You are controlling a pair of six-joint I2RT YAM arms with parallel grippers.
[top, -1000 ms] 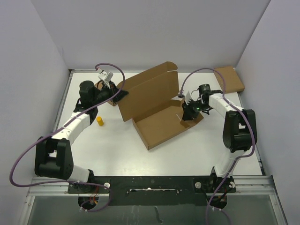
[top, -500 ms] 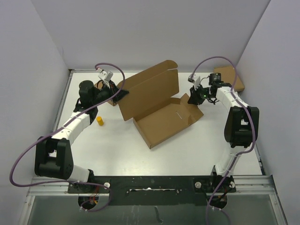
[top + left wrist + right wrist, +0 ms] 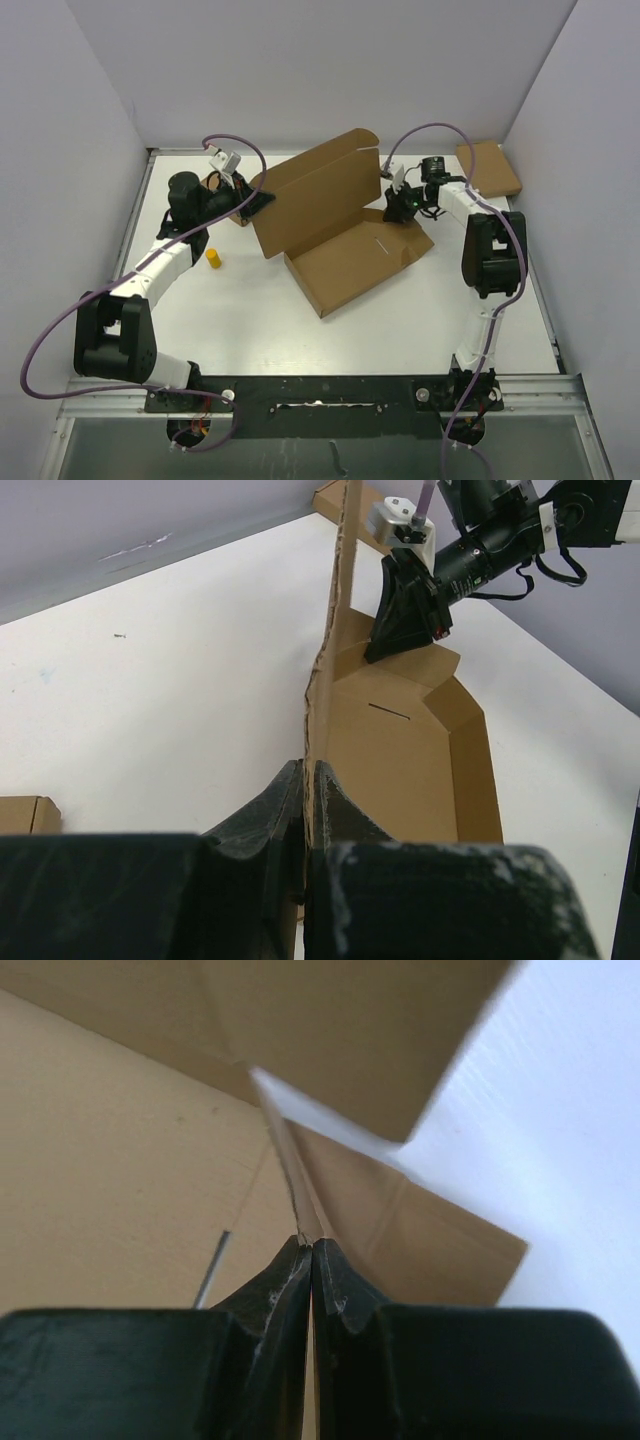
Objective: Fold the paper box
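Top external view has the paper box (image 3: 345, 262) sitting mid-frame on the counter (image 3: 420, 320). Its long axis runs on a diagonal from lower left to upper right, the tray lies flat, and the big lid panel stands up along the far long side. My left end effector (image 3: 262, 200) is at the left end of that raised panel. In the left wrist view its fingers are pressed together on the panel's edge, pinching the cardboard between them. My right end effector (image 3: 397, 207) is at the opposite, upper-right end of the box, right at the corner where the tray's short end flap meets the lid. In the right wrist view its fingers are closed onto a thin cardboard edge, so it is gripping that flap rather than merely touching it. So the box lies between the two arms, each holding one end of the long axis, and the right arm is much the nearer to the end flap. I judge the next move to be letting go of that flap while the left holds the lid upright. A small yellow object (image 3: 213, 258) sits left of the box, well apart, and a small cardboard box (image 3: 490, 168) lies in the upper right.
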